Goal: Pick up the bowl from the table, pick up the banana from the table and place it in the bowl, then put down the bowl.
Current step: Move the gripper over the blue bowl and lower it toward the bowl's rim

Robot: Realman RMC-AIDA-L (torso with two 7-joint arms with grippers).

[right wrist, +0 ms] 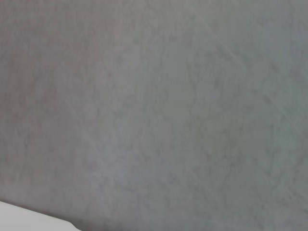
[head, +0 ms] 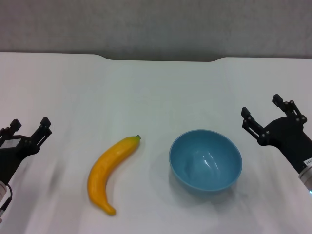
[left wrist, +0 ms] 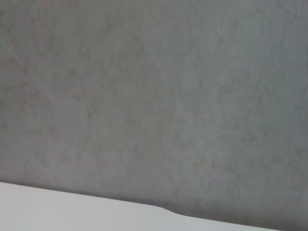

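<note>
In the head view the light-blue bowl (head: pixel 205 159) stands upright and empty on the white table (head: pixel 156 92), right of centre. The yellow banana (head: pixel 110 171) lies just left of it, stem tip toward the bowl. My left gripper (head: pixel 30 126) is open and empty at the left edge, well left of the banana. My right gripper (head: pixel 262 107) is open and empty at the right edge, right of the bowl. Neither gripper touches anything. The wrist views show only a grey wall and a strip of table edge (left wrist: pixel 72 209).
The table's dark notched far edge (head: pixel 161 59) runs along the back, with a grey wall behind it. White tabletop lies between the objects and both grippers.
</note>
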